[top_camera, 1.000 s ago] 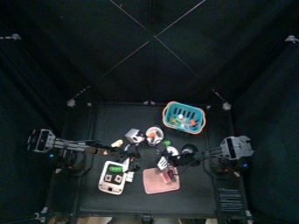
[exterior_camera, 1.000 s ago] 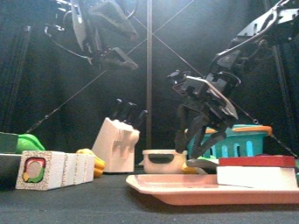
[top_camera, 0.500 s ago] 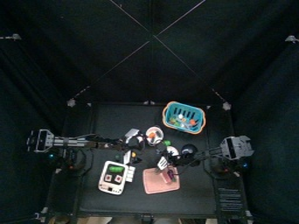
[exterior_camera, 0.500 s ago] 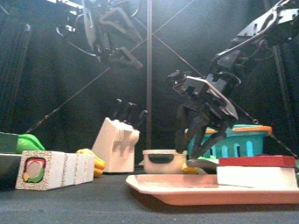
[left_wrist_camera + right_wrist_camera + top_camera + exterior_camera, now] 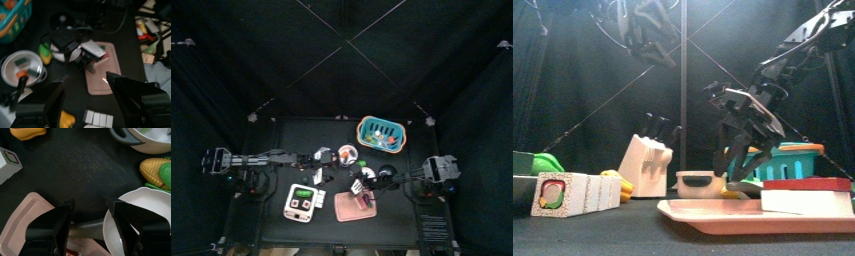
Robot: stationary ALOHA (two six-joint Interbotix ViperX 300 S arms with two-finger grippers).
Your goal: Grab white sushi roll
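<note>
The white pan stands on the table behind the pink tray (image 5: 747, 214), and in the top view it is a small white spot (image 5: 368, 173). My right gripper (image 5: 734, 166) hangs just above and beside it. In the right wrist view its jaws (image 5: 91, 203) stand apart, one finger over the rim of the round white pan (image 5: 143, 223). Low in the gap lies a pale grey shape that I cannot identify. My left gripper (image 5: 647, 35) is high over the table's left half, jaws wide open (image 5: 87, 79) and holding nothing.
A teal basket (image 5: 381, 131) stands at the back right and a round pot (image 5: 23, 65) with dark green and orange bits is near the middle. A knife block (image 5: 647, 160), a sushi box (image 5: 567, 192) and corn (image 5: 157, 170) also crowd the table.
My left arm has risen and reached farther toward the middle of the table, still wide open. The right arm and the pan have not moved.
</note>
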